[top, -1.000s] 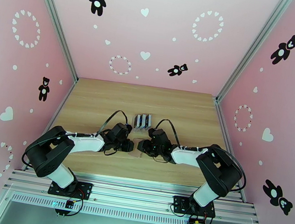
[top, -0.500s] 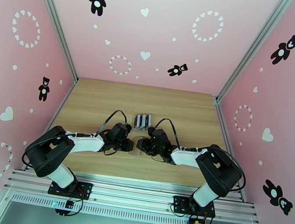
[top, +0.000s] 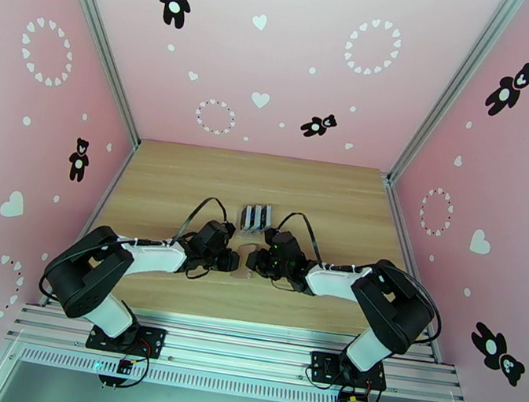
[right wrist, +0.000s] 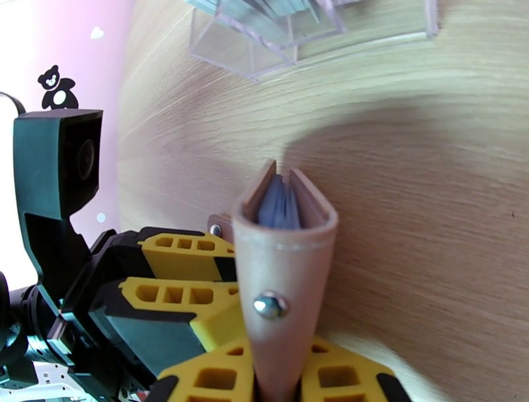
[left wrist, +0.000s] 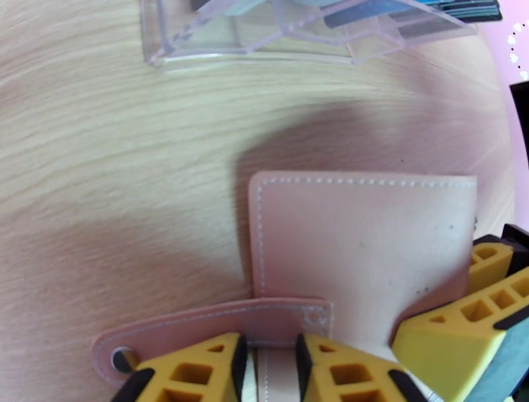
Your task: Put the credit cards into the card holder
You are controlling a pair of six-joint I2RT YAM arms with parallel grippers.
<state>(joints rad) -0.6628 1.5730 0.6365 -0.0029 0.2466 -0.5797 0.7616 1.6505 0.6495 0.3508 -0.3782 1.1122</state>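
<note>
Change: we are closing the right gripper [right wrist: 278, 377] onto the card holder [right wrist: 284, 264], lower centre | left gripper [left wrist: 271, 370] clamping its tab edge | meaning: probably readying it for opening.

Pink walls [top: 286, 58] with black teddy bears [top: 174, 0], white hearts [top: 260, 99] and heart rings [top: 372, 47] enclose a light wooden table [top: 188, 178]. Aluminium rails [top: 242, 350] line its near edge.

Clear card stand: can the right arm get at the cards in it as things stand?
Probably not yet. The path across the table looks free, the clear stand just beyond, but the right gripper is clamped on the card holder, which the left gripper grips too.
</note>
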